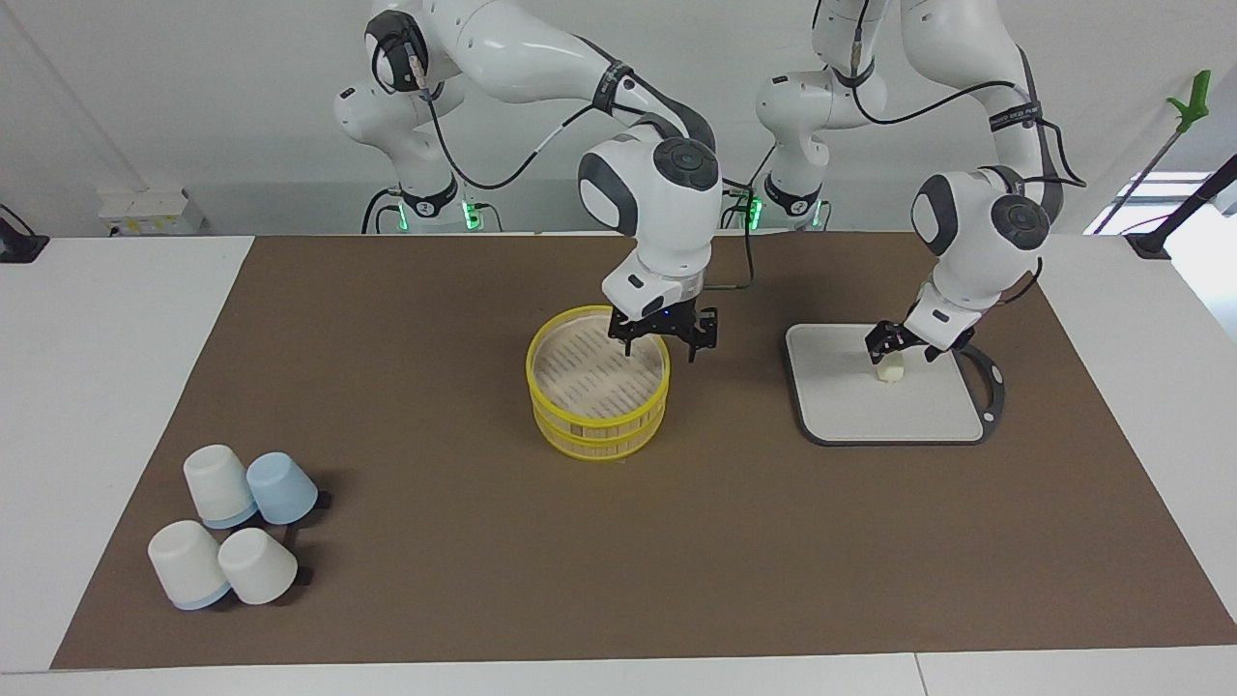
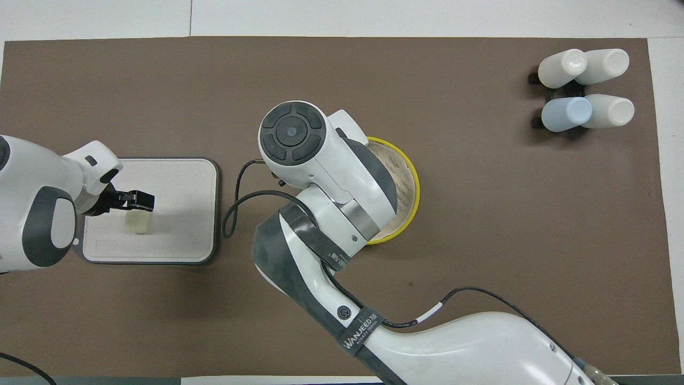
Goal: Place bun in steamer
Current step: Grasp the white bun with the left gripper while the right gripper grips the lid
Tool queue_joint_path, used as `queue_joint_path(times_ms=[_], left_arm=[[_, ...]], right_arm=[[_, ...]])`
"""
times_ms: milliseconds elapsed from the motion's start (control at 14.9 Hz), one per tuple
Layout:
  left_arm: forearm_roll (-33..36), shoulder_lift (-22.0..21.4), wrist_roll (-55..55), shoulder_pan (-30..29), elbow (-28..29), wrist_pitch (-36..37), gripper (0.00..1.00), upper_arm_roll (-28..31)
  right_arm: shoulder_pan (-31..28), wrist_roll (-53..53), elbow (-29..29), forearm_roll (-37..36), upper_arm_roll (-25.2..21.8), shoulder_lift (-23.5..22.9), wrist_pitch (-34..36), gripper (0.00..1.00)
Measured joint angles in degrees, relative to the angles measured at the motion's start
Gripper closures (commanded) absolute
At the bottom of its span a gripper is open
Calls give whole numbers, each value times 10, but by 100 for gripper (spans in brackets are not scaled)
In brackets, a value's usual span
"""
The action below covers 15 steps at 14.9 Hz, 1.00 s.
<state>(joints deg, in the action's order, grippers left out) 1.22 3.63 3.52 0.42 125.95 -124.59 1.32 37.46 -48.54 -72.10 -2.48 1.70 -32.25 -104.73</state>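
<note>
Left end effector point(image 1: 897, 350) is down on the bun point(image 1: 890, 370), fingers straddling it but they haven't clamped yet. Bun sits on the grey board point(image 1: 850, 411), at 3 o'clock from the steamer point(image 1: 598, 394) in the facing view. Right end effector point(image 1: 663, 335) hangs spread over the steamer's rim. Squeeze gently, lift straight up, carry across only once the right arm clears the basket.

White glossy arms, grey joints, black cables, black fingers point(image 1: 884, 338).
</note>
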Motion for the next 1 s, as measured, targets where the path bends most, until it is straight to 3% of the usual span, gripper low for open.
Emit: queue_joint_path(times_ms=[469,804,871,938,1004], left_arm=[[0,0,0,0,29,-27,0,0],[0,12,0,0,40,-40,0,0],[0,15,0,0,40,-41,4,0],[0,17,0,0,40,-41,8,0],[0,17,0,0,40,-41,12,0]], right_arm=[[7,0,-35,0,7,1,-39,0],[18,0,-61,0,8,6,-48,13],[18,0,-69,0,8,9,-51,16],[19,0,-78,0,8,12,-56,29],[19,0,-86,0,8,15,-59,48]])
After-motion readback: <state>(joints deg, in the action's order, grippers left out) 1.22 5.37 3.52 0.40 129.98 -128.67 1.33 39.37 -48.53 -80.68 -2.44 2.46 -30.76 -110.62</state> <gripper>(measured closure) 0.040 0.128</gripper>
